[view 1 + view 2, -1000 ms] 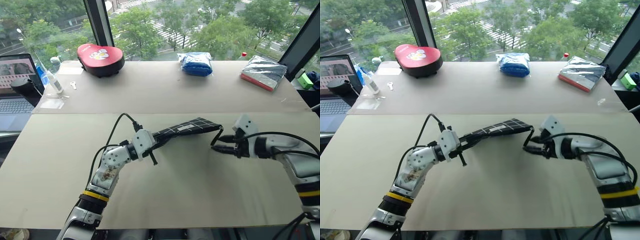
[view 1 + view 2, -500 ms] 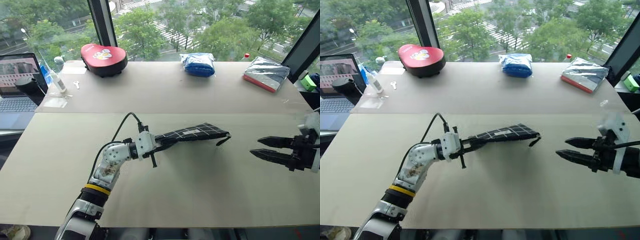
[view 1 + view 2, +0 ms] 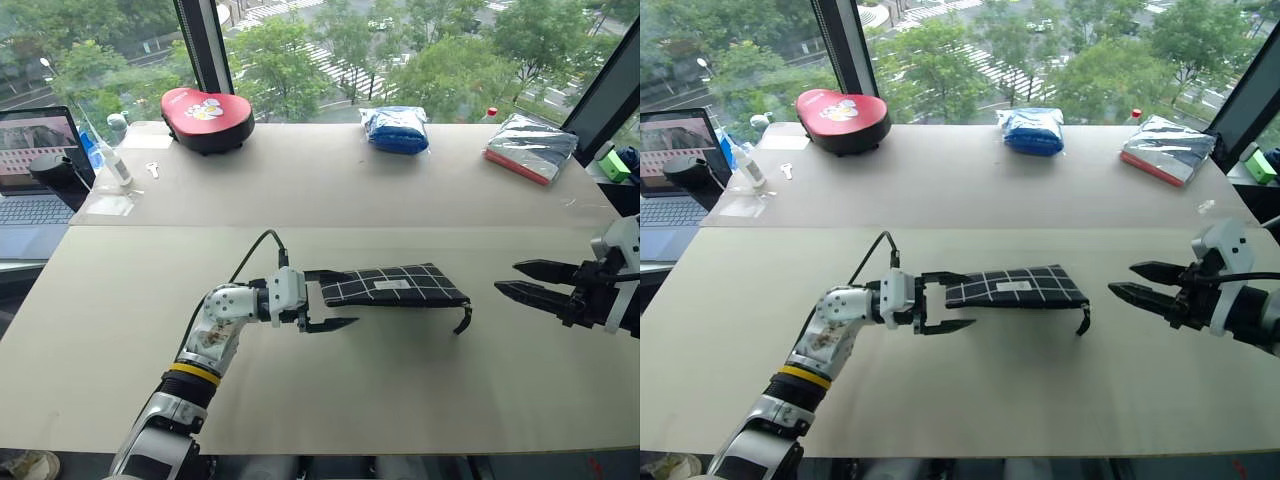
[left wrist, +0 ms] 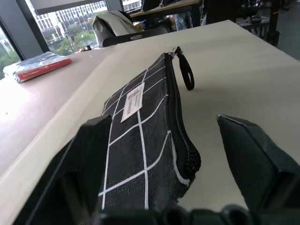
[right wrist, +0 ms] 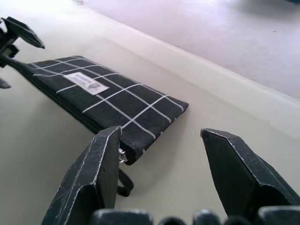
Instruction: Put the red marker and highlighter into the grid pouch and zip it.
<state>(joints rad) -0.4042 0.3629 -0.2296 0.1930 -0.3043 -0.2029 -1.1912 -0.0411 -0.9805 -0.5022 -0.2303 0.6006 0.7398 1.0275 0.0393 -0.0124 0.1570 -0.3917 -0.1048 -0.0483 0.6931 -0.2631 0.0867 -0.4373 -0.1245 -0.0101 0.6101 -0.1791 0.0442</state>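
On a long pale worktop set against a window, the robot's two arms reach inward toward a single pouch. At the far left corner sit a laptop and a small bottle, and a little to their right, near the far edge, rests a red rounded case — not part of the job.

Moving right, the left gripper points sideways along the worktop with its two black fingers spread wide. They straddle the near end of the grid pouch without pinching it; the pouch is still in the air above the middle of the worktop, between the two arms. In the left wrist view its zipper looks drawn shut along the whole edge, with the black pull strap trailing off the pouch's right end.

Further right, near the far edge, lie a blue bag and a flat wrapped packet. At the right edge, the right gripper hangs above the surface, fingers spread and holding nothing, well apart from the strap.

The red marker and the highlighter cannot be seen on the worktop. Judging by the closed zipper and both grippers released, they are likely already inside and the task looks essentially finished — though the pouch's contents are hidden.
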